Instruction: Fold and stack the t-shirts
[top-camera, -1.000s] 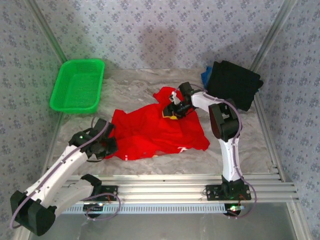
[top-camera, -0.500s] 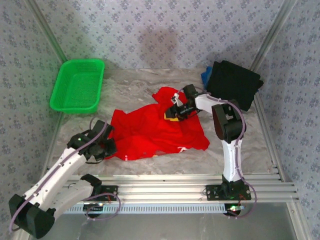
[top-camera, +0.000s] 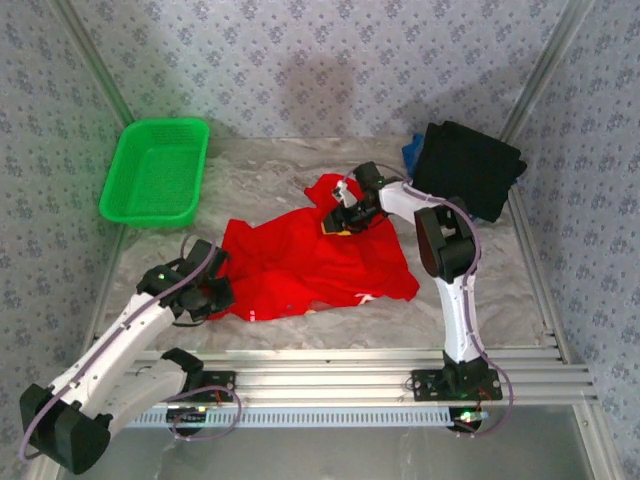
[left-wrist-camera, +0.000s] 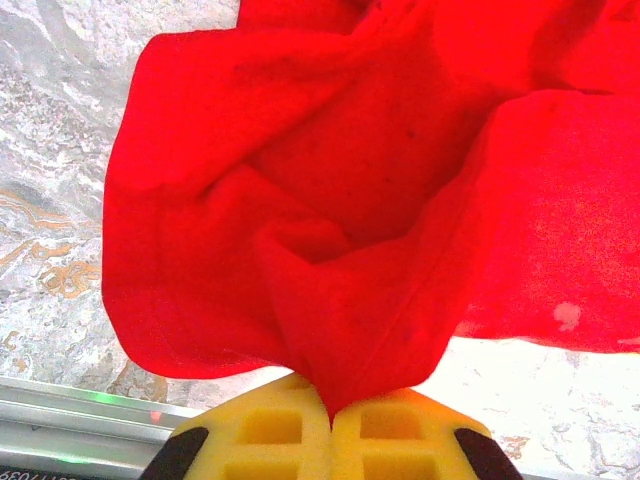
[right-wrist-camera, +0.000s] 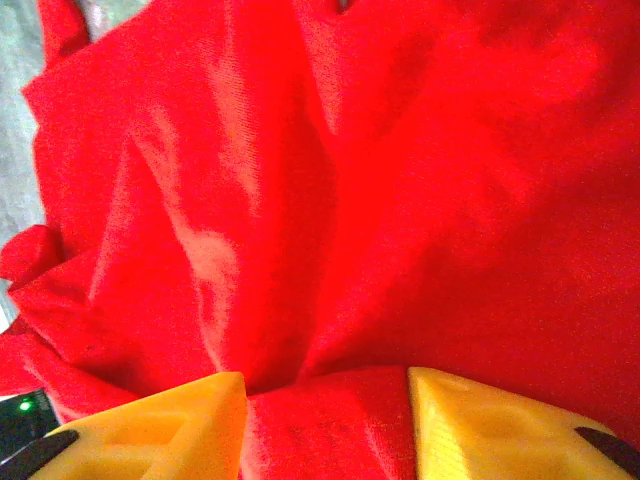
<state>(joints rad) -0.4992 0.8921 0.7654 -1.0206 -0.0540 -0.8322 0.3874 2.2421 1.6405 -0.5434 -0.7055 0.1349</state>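
At the near left, the left hand (top-camera: 207, 288) is pressed together, pinching the near-left edge of the red t-shirt (top-camera: 320, 265), which lies crumpled mid-tabletop (top-camera: 260, 165). The right hand (top-camera: 343, 216) sits on the shirt's far part with its fingers (right-wrist-camera: 150, 420) apart and cloth bunched between them; I cannot tell if it grips. At the far right lies the folded black t-shirt (top-camera: 468, 165) — blue t-shirt (top-camera: 411, 153) just beside it.

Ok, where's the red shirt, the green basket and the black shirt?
red shirt (top-camera: 320, 265), top view, its middle.
green basket (top-camera: 165, 122), top view, far rim.
black shirt (top-camera: 465, 165), top view, its middle.
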